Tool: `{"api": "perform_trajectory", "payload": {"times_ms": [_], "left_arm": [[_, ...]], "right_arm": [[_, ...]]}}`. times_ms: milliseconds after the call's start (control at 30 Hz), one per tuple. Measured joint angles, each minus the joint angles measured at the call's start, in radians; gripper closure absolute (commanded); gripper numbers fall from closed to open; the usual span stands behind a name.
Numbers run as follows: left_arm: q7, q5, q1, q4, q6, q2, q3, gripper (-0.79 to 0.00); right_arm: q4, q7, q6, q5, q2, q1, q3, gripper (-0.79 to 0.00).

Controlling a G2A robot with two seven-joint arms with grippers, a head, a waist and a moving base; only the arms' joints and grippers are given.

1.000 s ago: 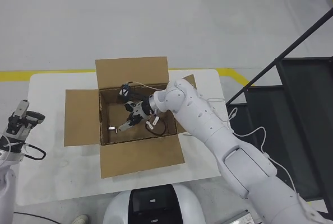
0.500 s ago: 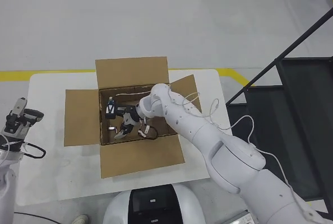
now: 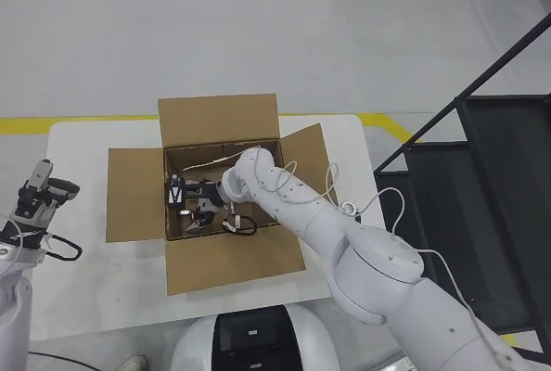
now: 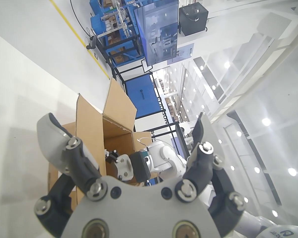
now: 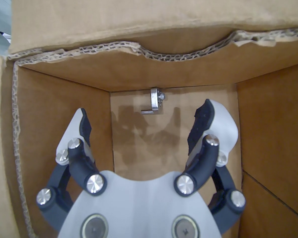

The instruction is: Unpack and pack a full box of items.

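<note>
cardboard box [image 3: 218,119] open, counter [image 3: 81,278] centre | right jaws inside, box's 9 o'clock side, spread, empty | metal bracket [image 5: 154,101] on box floor by wall | left jaws at counter's 9 o'clock, spread, empty

Glossy white arm [image 3: 350,232] with thin white cable [image 3: 393,198]; right tool [image 5: 144,111]: black links, silver screws
</note>
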Motion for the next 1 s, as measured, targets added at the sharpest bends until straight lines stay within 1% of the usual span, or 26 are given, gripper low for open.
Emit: {"api": "perform_trajectory", "payload": {"times_ms": [367,467,600,800,867,933,1000], "left_arm": [[0.002,0.003,-0.005,0.001,-0.003,-0.001,0.006,-0.785],[0.002,0.003,-0.005,0.001,-0.003,-0.001,0.006,-0.785],[0.002,0.003,-0.005,0.001,-0.003,-0.001,0.006,-0.785],[0.002,0.003,-0.005,0.001,-0.003,-0.001,0.006,-0.785],[0.002,0.003,-0.005,0.001,-0.003,-0.001,0.006,-0.785],[0.002,0.003,-0.005,0.001,-0.003,-0.001,0.006,-0.785],[0.002,0.003,-0.005,0.001,-0.003,-0.001,0.006,-0.785]], "right_arm": [[-0.001,0.001,-0.001,0.001,0.001,0.0,0.001,-0.785],[-0.011,-0.007,0.022,0.012,0.004,-0.017,0.006,-0.785],[-0.046,0.009,0.025,-0.045,0.004,-0.025,-0.014,-0.785],[-0.036,0.046,0.089,-0.108,-0.01,-0.022,-0.037,-0.785],[-0.027,0.045,0.109,-0.114,-0.016,-0.019,-0.039,-0.785],[-0.018,0.04,0.118,-0.12,-0.021,-0.019,-0.041,-0.763],[-0.006,0.033,0.126,-0.123,-0.027,-0.019,-0.042,-0.76]]}}
